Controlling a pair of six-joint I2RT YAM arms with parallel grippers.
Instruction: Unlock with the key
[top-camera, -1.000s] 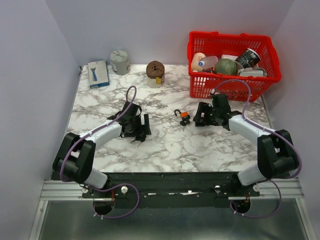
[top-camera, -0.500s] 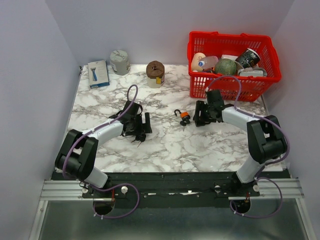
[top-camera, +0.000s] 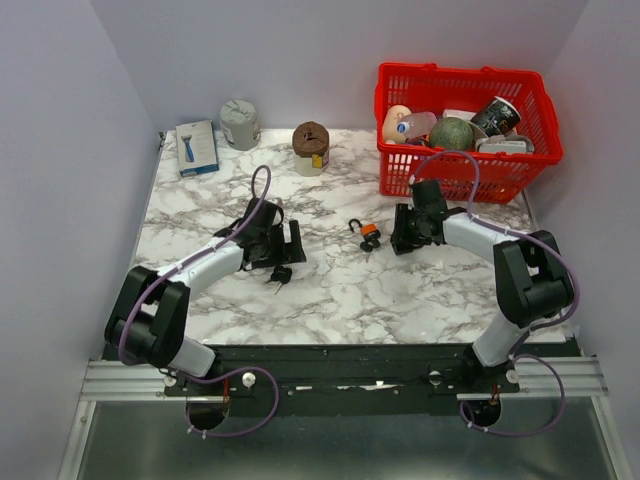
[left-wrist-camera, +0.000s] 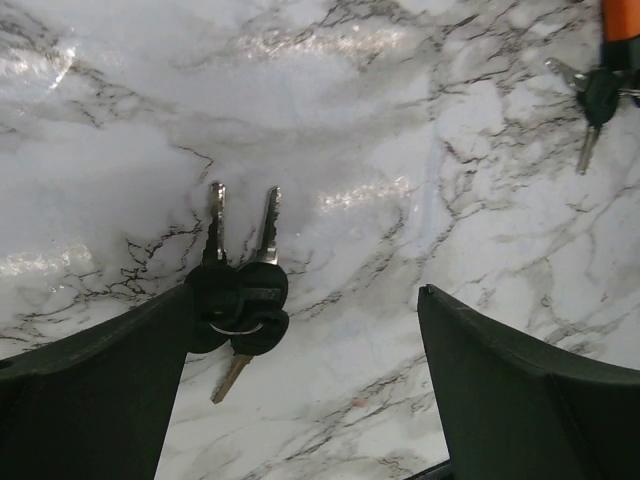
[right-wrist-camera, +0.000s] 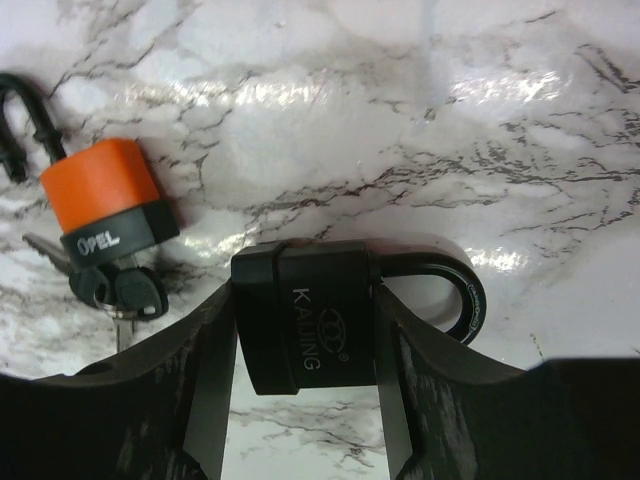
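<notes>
Because the work needs a flat, open surface, the marble table (top-camera: 330, 290) carries everything, and the two arms reach inward from its near edge. The red basket (top-camera: 455, 175) stands at the far right corner, filled with unrelated items. A blue box (top-camera: 197, 148), a grey can (top-camera: 240, 124) and a brown-lidded jar (top-camera: 311, 148) sit along the far edge, well apart from the work area.

The right gripper (top-camera: 405, 230) lies low on the table just in front of the basket. In the right wrist view its jaws stand against both flanks of the black padlock (right-wrist-camera: 305, 330), so the body is clamped while the shackle projects to one side. This grip appears intended to steady the lock for key entry.

The left gripper (top-camera: 285, 250) hovers left of centre with its jaws spread wide and nothing held. The wide setting presumably gives clearance to straddle the key bunch (left-wrist-camera: 238, 300), which lies flat on the marble between the fingers, close against one of them.

An orange padlock (right-wrist-camera: 100, 190) rests between the two grippers, just beside the black one. Its shackle looks swung open, and its own keys (right-wrist-camera: 120, 290) hang at its base, seemingly in the keyhole. The loose bunch is therefore probably meant for the black lock. Unlocking has not begun.
</notes>
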